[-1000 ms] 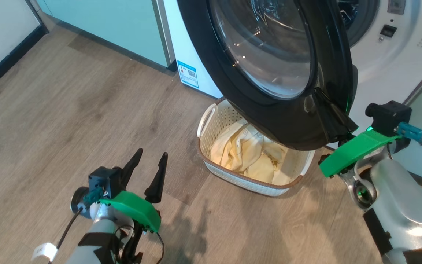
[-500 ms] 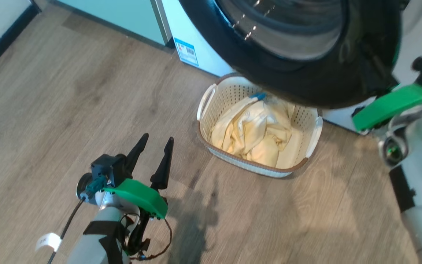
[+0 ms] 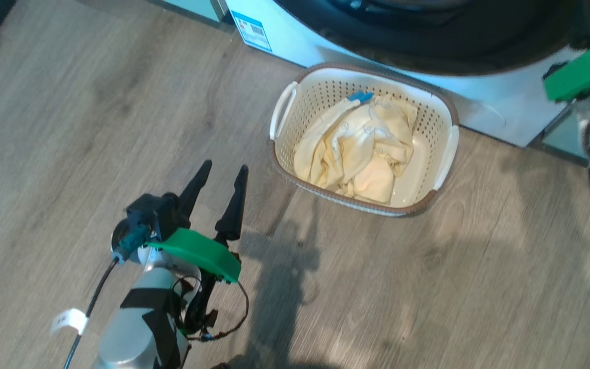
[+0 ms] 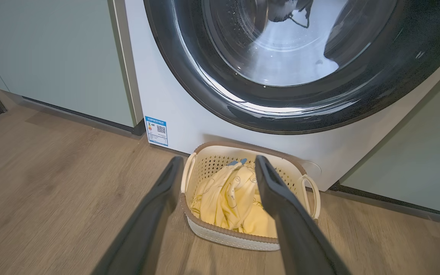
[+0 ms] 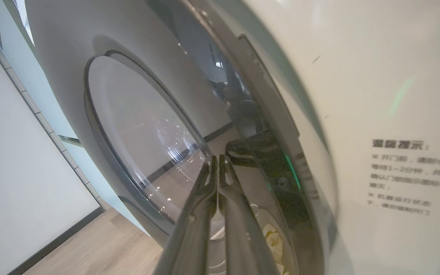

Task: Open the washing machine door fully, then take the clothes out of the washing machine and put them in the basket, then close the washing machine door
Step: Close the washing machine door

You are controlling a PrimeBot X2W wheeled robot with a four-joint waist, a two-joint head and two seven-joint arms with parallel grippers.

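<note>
The washing machine door (image 4: 281,110), black-rimmed with a clear glass bowl, lies close against the white washing machine (image 4: 174,95); I cannot tell if it is latched. My right gripper (image 5: 217,158) is shut, with its tips at the door's (image 5: 139,133) glossy rim. In the head view the door (image 3: 428,46) spans the top. Below it on the floor stands the basket (image 3: 295,128), holding the pale yellow clothes (image 3: 361,148). My left gripper (image 3: 220,174) hangs open and empty, left of the basket (image 4: 227,238) and short of it, pointing at the clothes (image 4: 227,194).
Pale green cabinet panels (image 4: 52,57) flank the machine on both sides. Wood floor (image 3: 69,128) spreads to the left and in front of the basket. A blue label (image 3: 251,31) sits low on the machine. My right wrist's green cover (image 3: 582,72) is at the upper right.
The door has swung in from wide open to nearly against the machine, with the right arm following it. The head camera has tipped down. The left gripper stays open but has moved a little.
</note>
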